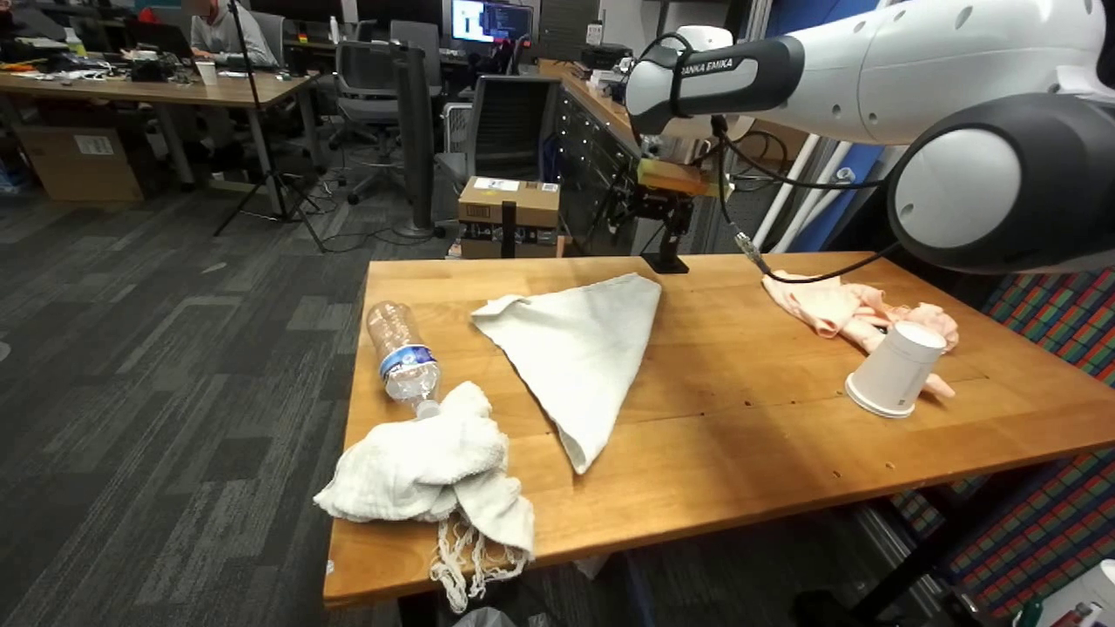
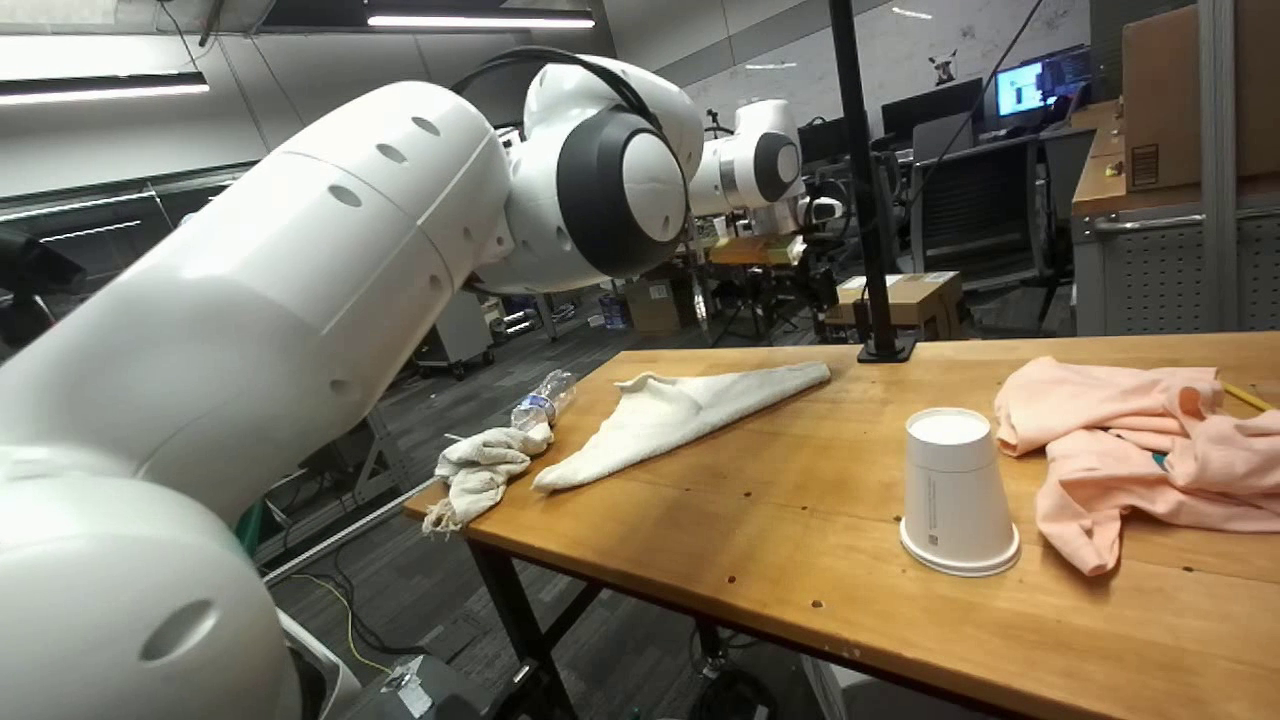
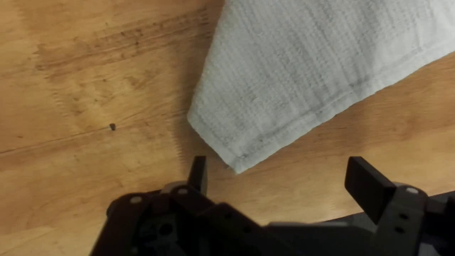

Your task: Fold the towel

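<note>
White arm (image 1: 941,74), charcoal joint rings (image 2: 590,190), black cables (image 2: 610,78); tool (image 3: 279,174) probably black.

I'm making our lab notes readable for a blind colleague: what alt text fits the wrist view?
A corner of the white towel lies on a wooden table, pointing toward the open, empty tool, whose dark fingers show at the bottom of the picture.

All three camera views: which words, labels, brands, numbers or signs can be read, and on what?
"RANKA EMIKA": white-and-black robot arm; its start is hidden.
Clear plastic bottle with blue label: too small to read.
Upside-down white paper cup: fine print, too small.
Brown cardboard boxes: labels too small.
Lit rectangular computer monitor: too small.
Wrist view: none.
</note>
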